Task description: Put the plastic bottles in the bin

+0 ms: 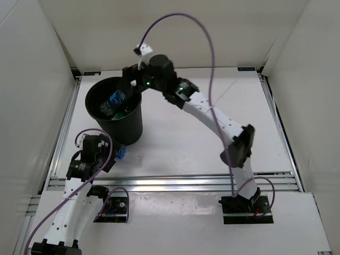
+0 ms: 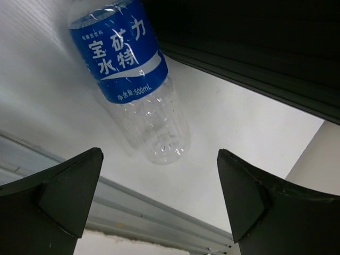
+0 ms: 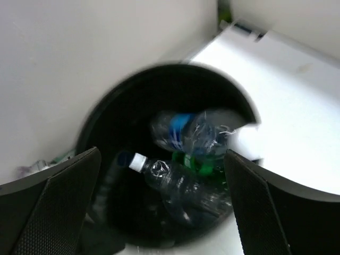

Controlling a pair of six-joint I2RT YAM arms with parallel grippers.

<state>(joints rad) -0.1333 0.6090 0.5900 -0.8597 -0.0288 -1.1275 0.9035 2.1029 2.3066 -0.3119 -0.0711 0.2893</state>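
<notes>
Directly over bin (image 3: pixel 103 119), right hand (image 3: pixel 163 159) spread, empty

The bin (image 1: pixel 133 127) stands on the table (image 1: pixel 202 154), at 10 o'clock from its middle. Three bottles lie in it: one (image 3: pixel 196 133) on top, one (image 3: pixel 180 183) below it toward 6 o'clock, and a third (image 3: pixel 199 162) partly under both. A fourth bottle (image 2: pixel 133 90) lies on the table just beside the bin at 6 o'clock. The left gripper (image 2: pixel 159 159) is at this bottle's 9 o'clock. The right gripper (image 3: pixel 163 153) hangs above the bin's 2 o'clock rim.
</notes>
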